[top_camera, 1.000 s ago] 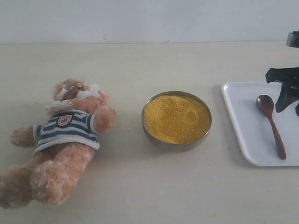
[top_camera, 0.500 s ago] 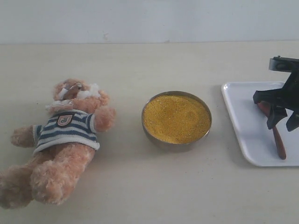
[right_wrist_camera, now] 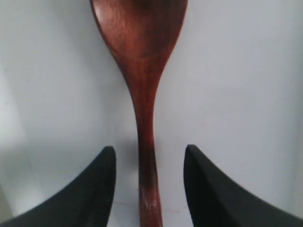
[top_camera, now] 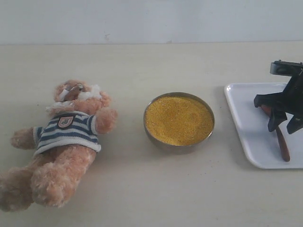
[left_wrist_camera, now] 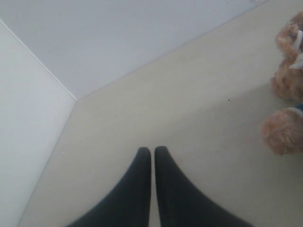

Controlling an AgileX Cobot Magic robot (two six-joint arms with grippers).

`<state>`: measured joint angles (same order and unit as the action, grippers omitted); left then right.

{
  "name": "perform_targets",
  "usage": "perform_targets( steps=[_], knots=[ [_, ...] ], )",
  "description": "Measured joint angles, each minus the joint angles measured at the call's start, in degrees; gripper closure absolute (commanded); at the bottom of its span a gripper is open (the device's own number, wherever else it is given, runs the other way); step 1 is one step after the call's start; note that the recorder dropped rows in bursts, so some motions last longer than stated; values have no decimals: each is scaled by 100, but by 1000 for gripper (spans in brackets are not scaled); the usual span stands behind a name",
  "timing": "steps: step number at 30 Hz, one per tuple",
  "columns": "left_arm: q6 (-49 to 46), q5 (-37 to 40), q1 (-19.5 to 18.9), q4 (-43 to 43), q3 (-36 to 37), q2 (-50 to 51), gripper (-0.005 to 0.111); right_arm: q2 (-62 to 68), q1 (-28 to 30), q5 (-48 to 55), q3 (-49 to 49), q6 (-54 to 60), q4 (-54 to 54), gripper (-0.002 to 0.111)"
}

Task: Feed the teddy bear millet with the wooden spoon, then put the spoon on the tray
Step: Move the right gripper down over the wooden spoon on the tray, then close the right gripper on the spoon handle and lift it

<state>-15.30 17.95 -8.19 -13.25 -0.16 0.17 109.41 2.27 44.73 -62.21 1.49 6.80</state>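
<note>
The teddy bear [top_camera: 64, 142] lies on its back at the left of the table, striped shirt up. A round metal bowl [top_camera: 179, 144] heaped with yellow millet [top_camera: 178, 119] stands mid-table. On the white tray [top_camera: 246, 127] at the right lies the dark wooden spoon [top_camera: 284, 147]. My right gripper [top_camera: 284, 124] hangs low over it, open, a finger on either side of the handle without touching; the right wrist view shows the wooden spoon [right_wrist_camera: 143, 90] running between the fingertips [right_wrist_camera: 108, 163] on the tray [right_wrist_camera: 246, 85]. My left gripper [left_wrist_camera: 152, 150] is shut on nothing, above bare table beside the teddy bear [left_wrist_camera: 285, 85].
A pale wall [top_camera: 151, 21] closes the table's far edge. The tray runs out of the exterior view on the right. In the left wrist view two wall panels meet at a corner [left_wrist_camera: 75, 99] beyond the tabletop.
My right gripper has come down and leftward over the tray, from beside the spoon to straddling its handle. Bear, bowl and spoon have not moved.
</note>
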Motion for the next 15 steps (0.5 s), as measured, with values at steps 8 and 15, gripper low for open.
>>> perform_targets(
  steps=[8, 15],
  knots=[
    [0, 0, 0, 0, 0, 0, 103, 0, 0, -13, 0, 0, 11, 65],
    [0, 0, 0, 0, 0, 0, 103, 0, -60, -26, 0, 0, 64, 65]
  ],
)
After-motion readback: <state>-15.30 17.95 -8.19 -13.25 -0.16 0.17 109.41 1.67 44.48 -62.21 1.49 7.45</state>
